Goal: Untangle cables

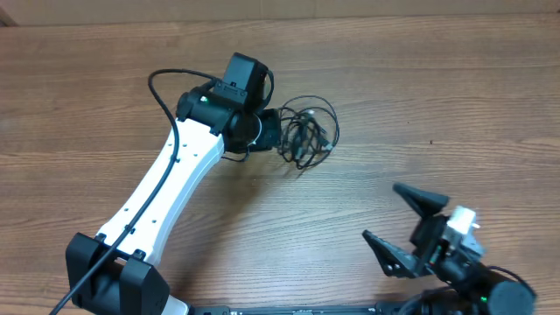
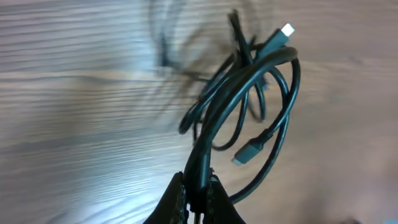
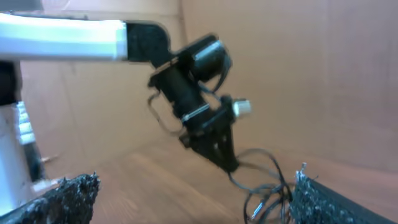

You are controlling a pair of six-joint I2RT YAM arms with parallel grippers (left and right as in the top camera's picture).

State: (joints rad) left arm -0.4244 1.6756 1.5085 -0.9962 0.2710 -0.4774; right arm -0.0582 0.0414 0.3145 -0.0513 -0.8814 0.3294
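Tangled bundle of thin black cables (image 1: 308, 131) with small metal-tipped plugs, toward the far middle of the brown wooden tabletop (image 1: 455, 87), just right of the left gripper (image 1: 278, 131). Fingers of that gripper pressed together, pinching a strand at the bundle's left edge. Loops fanning out beyond the fingertips in the left wrist view, one white-tipped plug (image 2: 287, 29) poking out at the far end. From the right wrist, loops dangling below the pinch toward the wood; contact with the table unclear. At the near right, well apart from the cables, the right gripper (image 1: 383, 213), black fingers spread wide, empty.
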